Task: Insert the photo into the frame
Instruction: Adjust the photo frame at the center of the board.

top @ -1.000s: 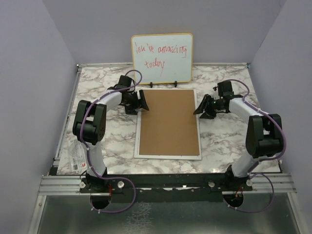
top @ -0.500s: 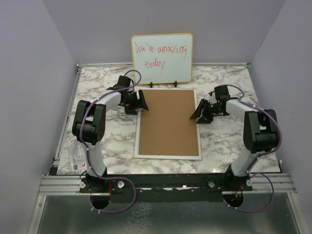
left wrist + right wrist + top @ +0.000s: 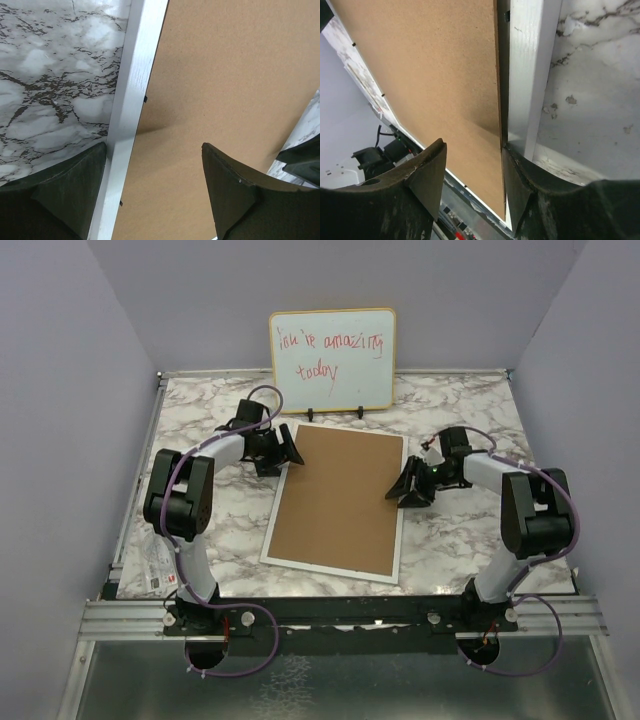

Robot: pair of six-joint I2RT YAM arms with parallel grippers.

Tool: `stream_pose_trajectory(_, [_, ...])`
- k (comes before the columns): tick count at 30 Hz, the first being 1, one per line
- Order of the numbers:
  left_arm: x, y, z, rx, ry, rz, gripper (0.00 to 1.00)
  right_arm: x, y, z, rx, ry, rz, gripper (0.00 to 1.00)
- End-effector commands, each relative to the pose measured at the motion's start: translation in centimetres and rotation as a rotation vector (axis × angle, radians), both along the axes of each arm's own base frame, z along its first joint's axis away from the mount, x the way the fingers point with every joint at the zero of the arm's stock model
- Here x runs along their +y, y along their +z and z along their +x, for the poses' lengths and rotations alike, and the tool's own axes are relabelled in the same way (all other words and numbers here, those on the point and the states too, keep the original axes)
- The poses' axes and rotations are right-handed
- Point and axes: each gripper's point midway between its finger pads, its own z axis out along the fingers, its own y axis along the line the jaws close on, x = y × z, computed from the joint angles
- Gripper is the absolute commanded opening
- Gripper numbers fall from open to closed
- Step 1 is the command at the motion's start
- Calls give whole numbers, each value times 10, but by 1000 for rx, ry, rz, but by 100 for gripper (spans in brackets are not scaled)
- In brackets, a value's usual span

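- From above: shows a large rectangular picture frame (image 3: 330,568) with a thin white rim, lying flat and back up in the middle of the grey-veined marble-pattern table (image 3: 460,530). Filled by a brown fibreboard backing panel (image 3: 340,498).
- Runs near-to-far along its long axis but skewed, far end leaning toward the right arm, near end toward the left.
- Puts the black two-finger left gripper (image 3: 290,452) by the frame's far left corner and the black two-finger right gripper (image 3: 398,490) midway along its right long side. Behind, propped at the wall, a wood-edged whiteboard with red handwriting (image 3: 332,358).
- Left wrist: adds what the overhead misses. Left gripper (image 3: 154,146) spread wide and holding nothing, one finger (image 3: 75,185) over the marble, the other over the backing panel (image 3: 220,85), the rim (image 3: 131,95) passing between them. Also picks out small black tabs (image 3: 145,98) on the rim's inner edge.
- Right wrist: right gripper (image 3: 472,146) parted, clamped on nothing, one finger over the backing panel (image 3: 420,75), the other (image 3: 520,195) against the rim (image 3: 532,75). Reveals a dark slit between panel edge and rim, and a faint brushed grain in the white paint.
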Motion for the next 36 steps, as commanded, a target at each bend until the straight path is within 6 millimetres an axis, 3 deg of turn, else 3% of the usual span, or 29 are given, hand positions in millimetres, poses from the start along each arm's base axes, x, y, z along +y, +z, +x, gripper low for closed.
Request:
stream_pose_trajectory(1, [4, -39, -40, 179, 22, 47, 79, 4, 3, -34, 90, 54, 23, 53])
stream_pose_trajectory(7, [12, -35, -30, 135, 35, 95, 82, -21, 13, -40, 86, 44, -156, 57])
stream_pose_trajectory(13, [17, -31, -20, 91, -16, 144, 89, -43, 25, -12, -15, -38, -310, 63])
stream_pose_trajectory(20, [16, -40, -25, 111, -77, 149, 85, -40, -2, 33, -44, -168, -307, 68])
stream_pose_trajectory(25, [16, -45, -36, 138, -81, 142, 75, -21, 7, 66, -116, -162, -193, 68])
stream_pose_trajectory(28, [16, -48, -48, 165, -84, 132, 69, -13, 12, 71, -143, -130, -147, 66])
stream_pose_trajectory(33, [8, -46, -63, 187, -113, 84, 62, 2, 7, 60, -121, -38, -47, 63])
stream_pose_trajectory(36, [7, -40, -66, 182, -114, 73, 60, -9, 4, 64, -132, -48, -127, 62])
